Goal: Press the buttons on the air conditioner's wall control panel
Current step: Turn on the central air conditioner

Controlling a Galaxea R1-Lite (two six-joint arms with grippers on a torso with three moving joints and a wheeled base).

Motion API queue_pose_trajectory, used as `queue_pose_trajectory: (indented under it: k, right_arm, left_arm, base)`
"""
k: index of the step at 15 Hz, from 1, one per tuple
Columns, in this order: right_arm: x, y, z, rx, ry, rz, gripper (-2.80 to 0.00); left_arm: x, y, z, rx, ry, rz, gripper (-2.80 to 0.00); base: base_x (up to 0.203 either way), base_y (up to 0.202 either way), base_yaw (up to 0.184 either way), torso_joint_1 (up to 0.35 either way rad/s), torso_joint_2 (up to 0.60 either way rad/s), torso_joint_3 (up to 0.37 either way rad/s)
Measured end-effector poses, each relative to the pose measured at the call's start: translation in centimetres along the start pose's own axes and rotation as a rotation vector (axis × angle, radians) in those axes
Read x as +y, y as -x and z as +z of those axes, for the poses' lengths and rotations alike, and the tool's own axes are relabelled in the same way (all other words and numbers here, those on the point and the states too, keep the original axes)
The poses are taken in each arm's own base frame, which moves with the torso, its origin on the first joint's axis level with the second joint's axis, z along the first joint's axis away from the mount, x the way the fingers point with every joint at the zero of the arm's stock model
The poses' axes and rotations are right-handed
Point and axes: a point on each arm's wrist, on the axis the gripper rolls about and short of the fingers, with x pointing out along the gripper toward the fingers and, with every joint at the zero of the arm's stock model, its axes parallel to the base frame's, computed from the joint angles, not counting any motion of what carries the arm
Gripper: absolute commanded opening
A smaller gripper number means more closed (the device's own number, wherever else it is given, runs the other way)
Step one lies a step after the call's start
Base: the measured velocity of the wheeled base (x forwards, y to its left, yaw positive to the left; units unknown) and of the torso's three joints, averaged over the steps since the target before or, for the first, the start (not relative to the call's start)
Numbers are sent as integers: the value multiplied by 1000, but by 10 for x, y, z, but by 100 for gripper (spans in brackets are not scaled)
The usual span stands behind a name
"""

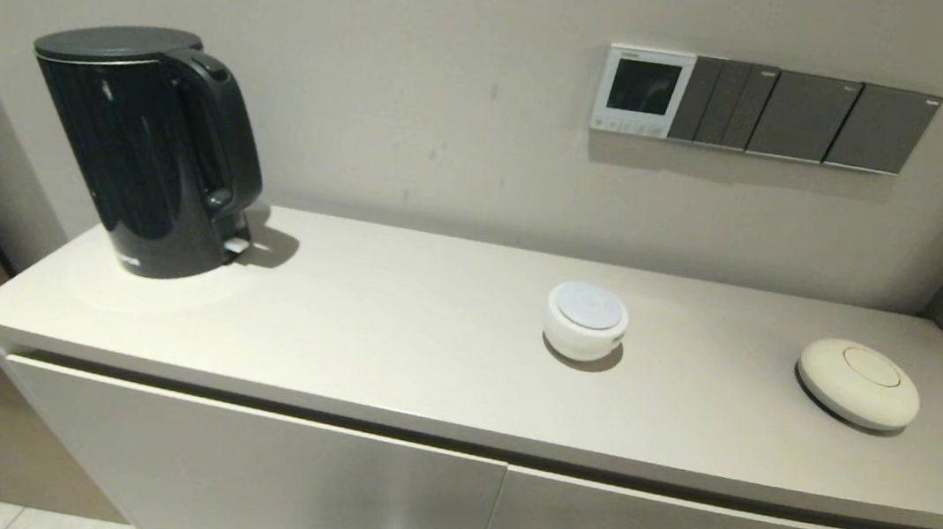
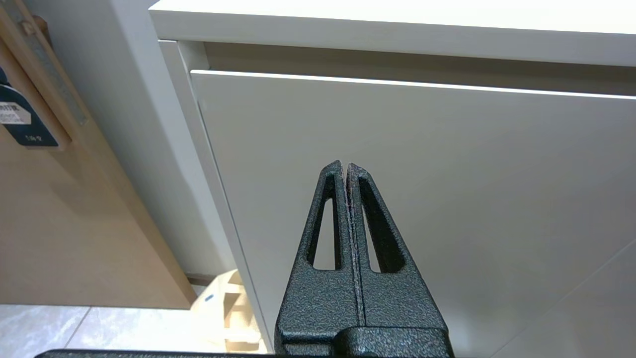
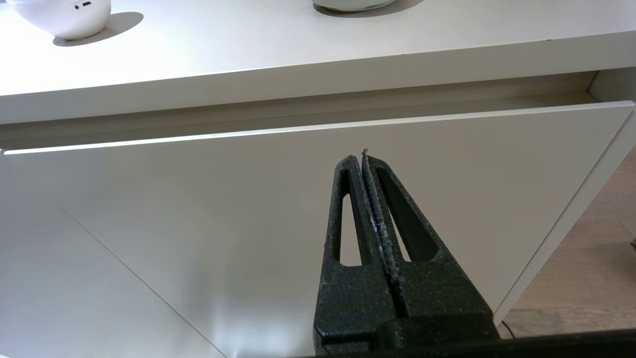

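Note:
The wall control panel (image 1: 642, 90) is a small white-framed thermostat with a dark screen, on the wall above the cabinet, right of centre. Its buttons (image 1: 629, 126) are a row of tiny pale dots along the frame's bottom edge. Neither gripper shows in the head view. My left gripper (image 2: 345, 165) is shut and empty, low in front of the left cabinet door. My right gripper (image 3: 361, 156) is shut and empty, low in front of the right cabinet door, below the countertop edge.
Dark grey switch plates (image 1: 808, 116) run right of the thermostat. On the countertop (image 1: 393, 327) stand a black kettle (image 1: 147, 148) at the left, a white round device (image 1: 586, 320) in the middle, also in the right wrist view (image 3: 64, 17), and a cream disc (image 1: 858, 382) at the right.

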Motion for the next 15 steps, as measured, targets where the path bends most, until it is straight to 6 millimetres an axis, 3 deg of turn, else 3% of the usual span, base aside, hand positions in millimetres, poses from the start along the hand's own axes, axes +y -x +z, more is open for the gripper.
queue_pose_trajectory:
  k: [15]
  right_arm:
    - [0,0,0,-1,3,2,-280]
  left_arm:
    - [0,0,0,1,0,0,-280]
  base:
    - [0,0,0,0,0,0]
